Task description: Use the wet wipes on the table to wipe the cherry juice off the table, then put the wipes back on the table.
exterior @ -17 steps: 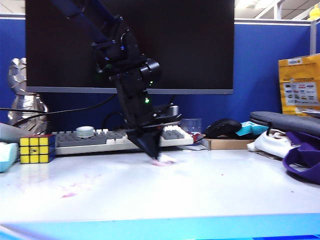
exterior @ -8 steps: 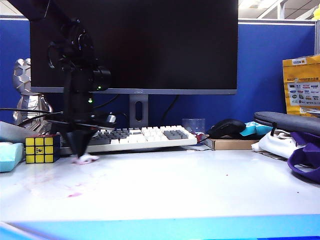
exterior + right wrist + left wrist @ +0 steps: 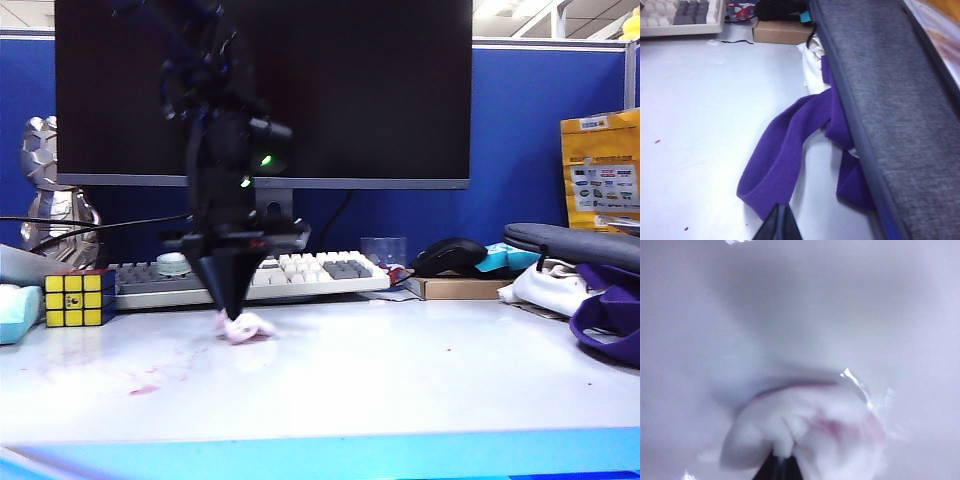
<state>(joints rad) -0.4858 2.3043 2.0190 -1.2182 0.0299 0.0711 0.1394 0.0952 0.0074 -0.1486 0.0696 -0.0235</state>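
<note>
Two arms on the rig, one visible in the exterior view. The left gripper (image 3: 233,312) points straight down at the table (image 3: 420,380), jaws pinched tight on the wet wipes (image 3: 243,327): one crumpled white wad, pink-stained, pressed on the surface just in front of the keyboard (image 3: 300,272). In the left wrist view the wet wipes (image 3: 810,432) fill the lower part of the blurred picture, pink streaks on the folds, dark fingertips (image 3: 779,471) clamped into the wad.

Cherry juice (image 3: 143,388): one clearer pink blotch left of the wad, nearer the front edge, plus faint smears and specks around it toward the Rubik's cube (image 3: 76,297). A few tiny red dots lie further right on the table.

The right gripper (image 3: 778,226) is not seen in the exterior view; the right wrist view shows only its dark tip, closed, empty, hovering by one purple strap (image 3: 790,150) of a white cloth, beside one grey laptop sleeve (image 3: 880,95). Two small red specks on the table (image 3: 700,125) there.

Other counts: one monitor (image 3: 330,90), one keyboard, one Rubik's cube, one black mouse (image 3: 450,255) on one cardboard box (image 3: 455,287), one silver figurine (image 3: 50,190), one yellow package (image 3: 600,175).
</note>
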